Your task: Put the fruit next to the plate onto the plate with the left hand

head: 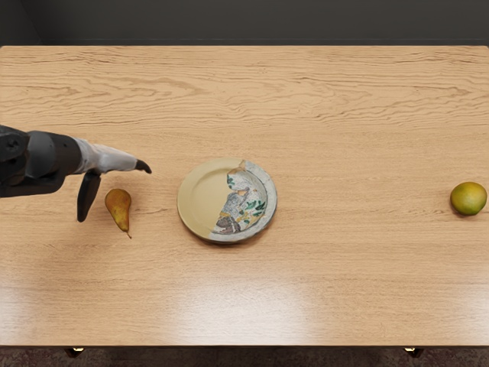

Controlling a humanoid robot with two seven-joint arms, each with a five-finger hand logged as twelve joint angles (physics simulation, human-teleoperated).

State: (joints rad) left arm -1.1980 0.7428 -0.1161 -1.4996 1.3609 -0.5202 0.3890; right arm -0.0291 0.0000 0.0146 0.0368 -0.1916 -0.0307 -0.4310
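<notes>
Item 1. Table [244, 306]: pale wood with a strong grain, filling nearly the whole view. Under its near edge we see two small feet [74, 351], one towards each corner. The near strip of the top carries a soft patch of glare.

Item 2. Pear [118, 208]: brown-yellow, lying on its side on the table top, left of centre. Its thin stem points towards the near edge. We record it as just beside the plate on the plate's left, apart from it and not on it.

Item 3. Plate [200, 200]: round, cream-yellow, with a grey-blue rim and a painted pattern in green, blue and brown over its right half. It lies flat near the middle of the table, and nothing lies on it.

Item 4. Round fruit [468, 198]: green-yellow, at the far right of the table, well apart from the plate.

Item 5. Left hand [98, 167]: dark arm entering from the left edge, pale hand with dark fingers. The fingers are spread and grasp nothing. One points right, and one hangs down just left of the pear; we cannot tell whether it touches the pear.

Item 6. Wall [244, 19]: dark, beyond the table's far edge.
</notes>
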